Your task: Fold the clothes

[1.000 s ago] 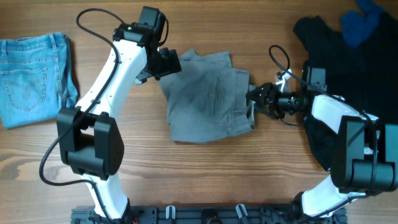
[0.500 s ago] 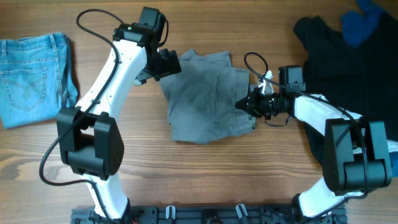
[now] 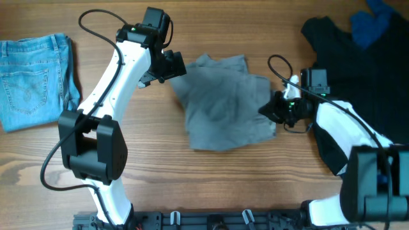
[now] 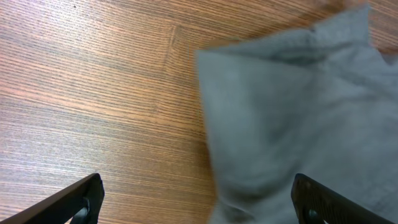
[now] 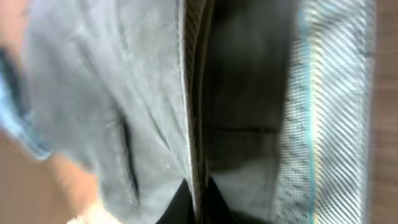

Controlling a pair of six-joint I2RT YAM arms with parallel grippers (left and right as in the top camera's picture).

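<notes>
The clothes, a bunched pair of grey trousers (image 3: 227,102), lie mid-table. My right gripper (image 3: 273,110) is shut on their right edge. In the right wrist view the dark fingertips (image 5: 196,202) pinch a stitched seam of the grey trousers (image 5: 112,93), with striped waistband lining (image 5: 329,93) beside it. My left gripper (image 3: 171,67) hovers open at the trousers' upper left corner. In the left wrist view its fingers (image 4: 78,200) are spread wide over wood and the grey cloth (image 4: 298,112), holding nothing.
Folded light-blue jeans (image 3: 35,80) lie at the far left edge. A heap of black clothes (image 3: 358,57) with a blue piece (image 3: 374,22) on top fills the back right, under my right arm. Bare wood lies in front.
My right gripper shut on the trousers' right edge and drew back to the right, dragging the trousers that way and rumpling them. The left arm stayed put.
</notes>
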